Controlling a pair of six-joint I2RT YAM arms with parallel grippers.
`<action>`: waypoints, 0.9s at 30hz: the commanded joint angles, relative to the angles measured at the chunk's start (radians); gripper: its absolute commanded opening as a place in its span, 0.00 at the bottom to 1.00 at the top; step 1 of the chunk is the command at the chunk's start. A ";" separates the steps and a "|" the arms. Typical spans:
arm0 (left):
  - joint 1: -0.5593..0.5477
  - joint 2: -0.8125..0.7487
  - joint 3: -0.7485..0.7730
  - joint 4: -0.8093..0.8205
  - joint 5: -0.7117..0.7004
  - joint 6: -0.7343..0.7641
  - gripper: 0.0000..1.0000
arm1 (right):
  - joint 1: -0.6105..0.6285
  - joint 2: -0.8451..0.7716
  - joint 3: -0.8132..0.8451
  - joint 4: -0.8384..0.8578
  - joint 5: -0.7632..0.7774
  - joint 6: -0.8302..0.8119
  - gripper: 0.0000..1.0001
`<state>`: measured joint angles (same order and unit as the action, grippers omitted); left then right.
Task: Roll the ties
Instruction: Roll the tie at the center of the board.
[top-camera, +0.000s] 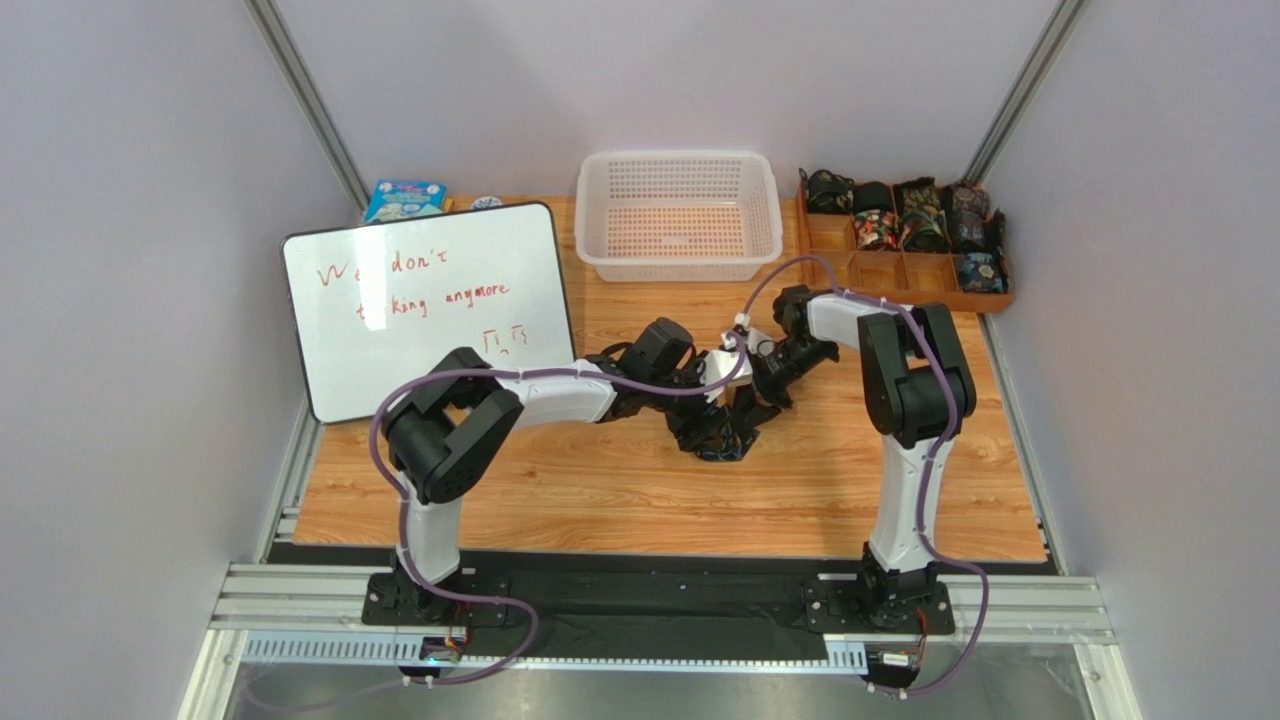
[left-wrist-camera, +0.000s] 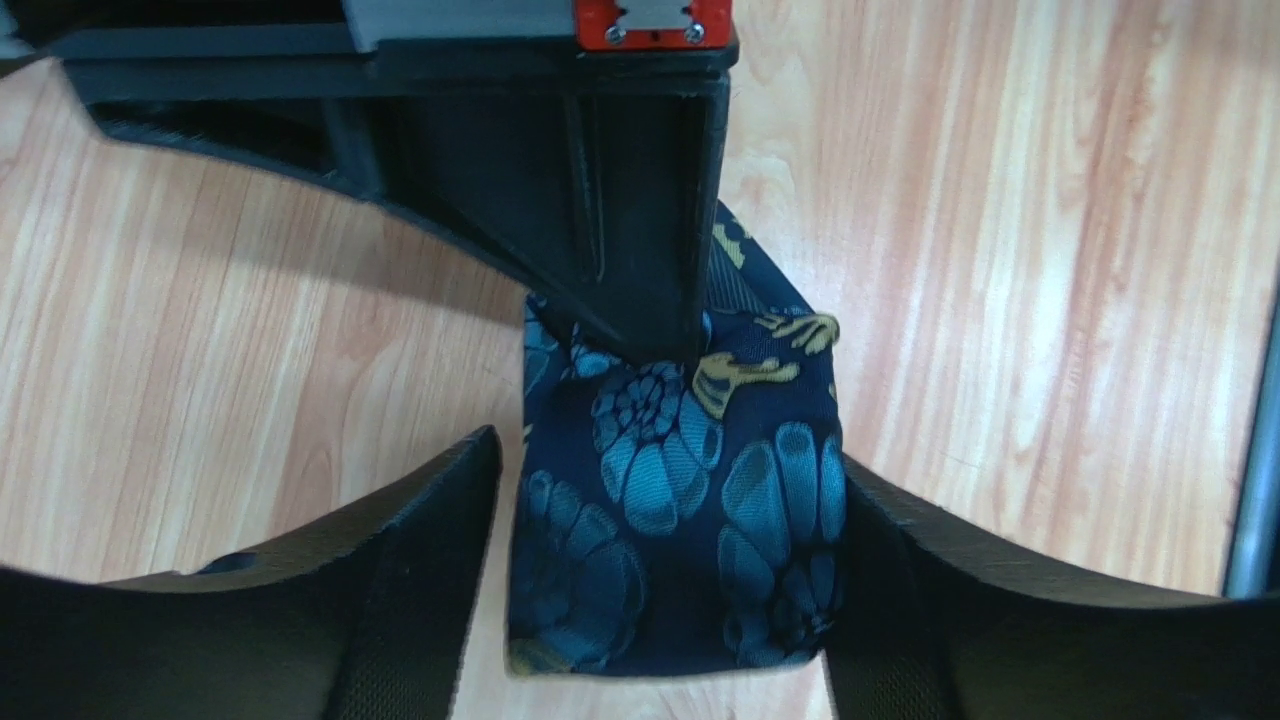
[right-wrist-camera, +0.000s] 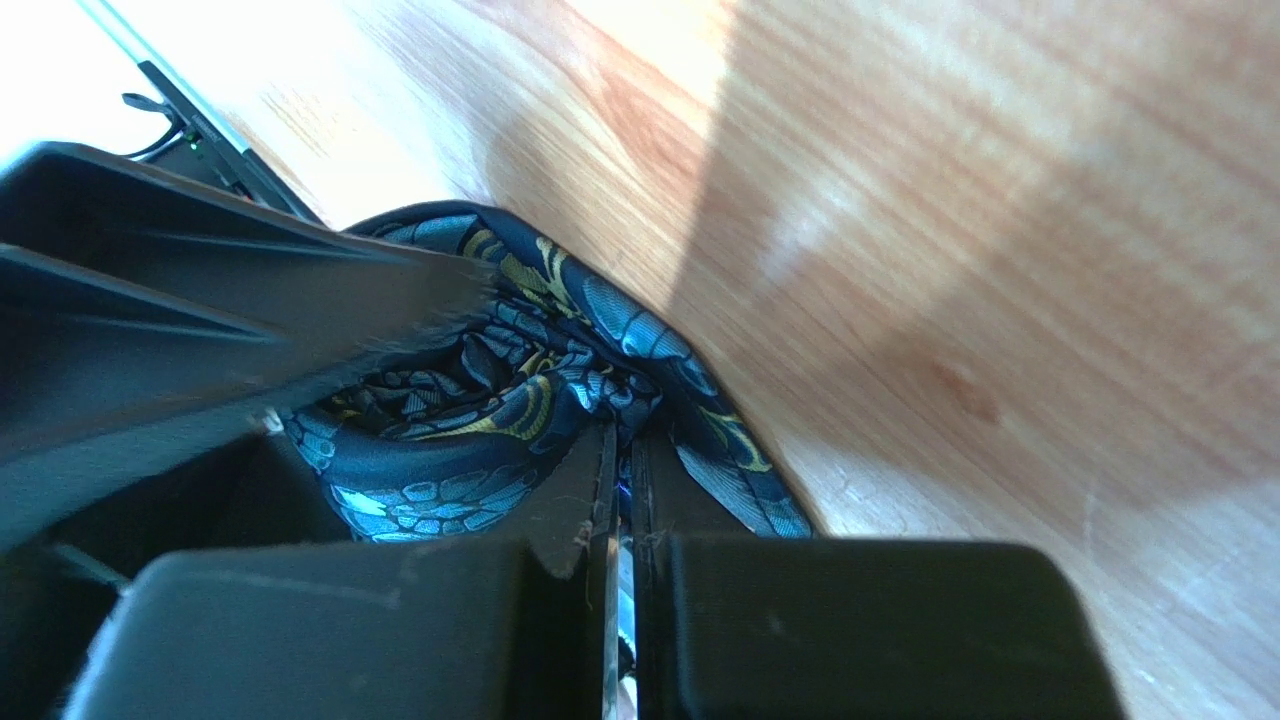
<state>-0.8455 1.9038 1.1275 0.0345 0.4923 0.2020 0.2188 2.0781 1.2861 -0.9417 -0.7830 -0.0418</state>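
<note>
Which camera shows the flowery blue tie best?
The left wrist view: the tie fills the middle, print sharp. The right wrist view shows the open coil and a fold pinched in the right tool. The top view barely shows it.

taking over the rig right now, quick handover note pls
Left gripper: open, fingers either side of the tie.
Right gripper: shut on the tie's fabric.
Tie: mid-table, loosely coiled, between both grippers.
Done: dark rolls, apparently ties, sit in the wooden organizer.
Left: finish this roll, then probably stow it with the others.
</note>
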 joint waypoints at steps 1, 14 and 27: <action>-0.020 0.044 0.051 0.001 -0.040 -0.003 0.69 | 0.010 0.027 0.033 0.101 0.123 -0.030 0.00; -0.086 0.023 -0.054 -0.131 -0.247 0.037 0.23 | -0.137 -0.124 0.049 -0.124 0.001 0.008 0.71; -0.092 0.041 -0.058 -0.128 -0.235 0.034 0.22 | -0.104 -0.084 -0.189 0.332 -0.050 0.177 0.93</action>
<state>-0.9298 1.9129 1.1133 0.0254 0.2852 0.2306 0.0872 1.9549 1.1297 -0.8711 -0.8734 0.1093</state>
